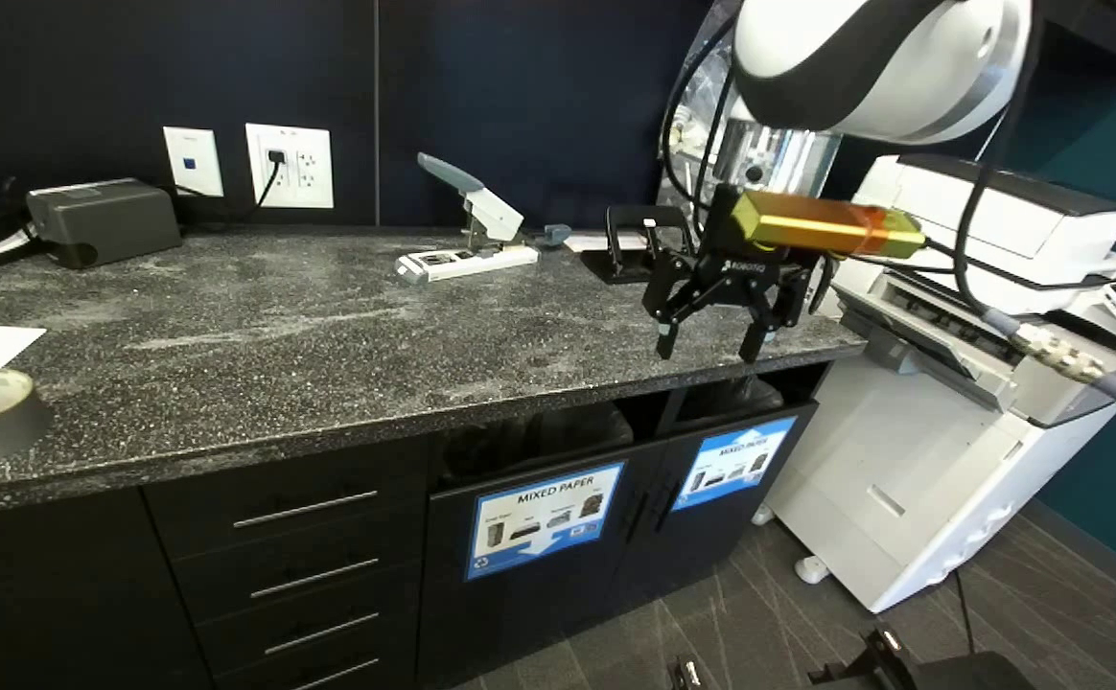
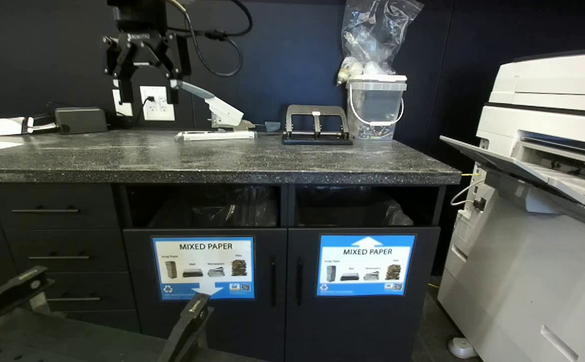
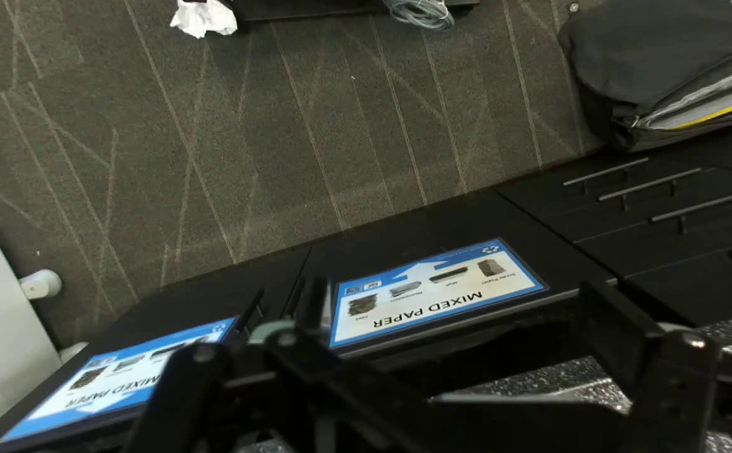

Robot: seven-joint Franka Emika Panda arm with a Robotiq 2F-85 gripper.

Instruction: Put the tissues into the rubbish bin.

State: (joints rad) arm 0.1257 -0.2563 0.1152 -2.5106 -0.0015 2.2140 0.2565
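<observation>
Pickup stage, probably, with Robotiq gripper spread wide and empty, so next needs to swing well over to that crumpled white tissue and pinch it.

printer bright | bins shadowed under tabletop | glare on plastic bag | wrist view: claw dark, blurred

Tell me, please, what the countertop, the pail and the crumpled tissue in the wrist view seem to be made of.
Countertop: stone or laminate, perhaps; dark, flecked, with a slight sheen.
Pail: probably smooth plastic, as its body is see-through.
Crumpled tissue: likely soft matte paper, from its ragged edges.
</observation>
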